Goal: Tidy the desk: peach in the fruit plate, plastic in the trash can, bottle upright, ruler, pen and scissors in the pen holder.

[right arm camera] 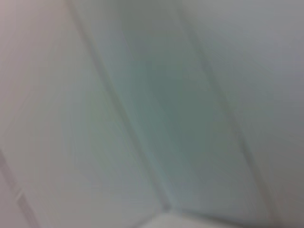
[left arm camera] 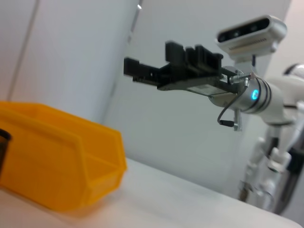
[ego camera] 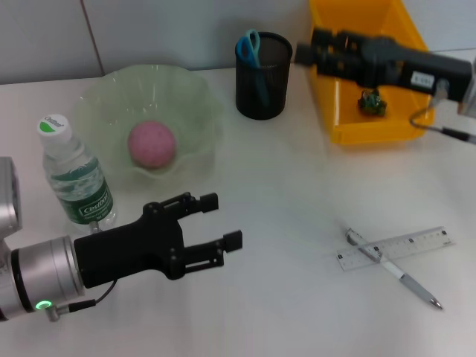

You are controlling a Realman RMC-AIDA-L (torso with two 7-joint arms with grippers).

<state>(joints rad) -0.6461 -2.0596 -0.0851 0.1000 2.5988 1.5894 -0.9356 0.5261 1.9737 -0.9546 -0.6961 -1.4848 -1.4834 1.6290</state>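
peach (ego camera: 152, 143) sat in the green fruit plate (ego camera: 195, 97) beside the upright bottle (ego camera: 74, 178), while the left claw (ego camera: 222, 222) hovered wide over the tabletop (ego camera: 282, 223) and the right claw (ego camera: 311, 46), spread and empty, hung above the yellow bin (ego camera: 372, 132).

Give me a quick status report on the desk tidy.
Left gripper open, empty, low beside upright bottle. Right gripper over yellow bin. Peach in plate, scissors in holder. Ruler, pen loose, unobstructed.
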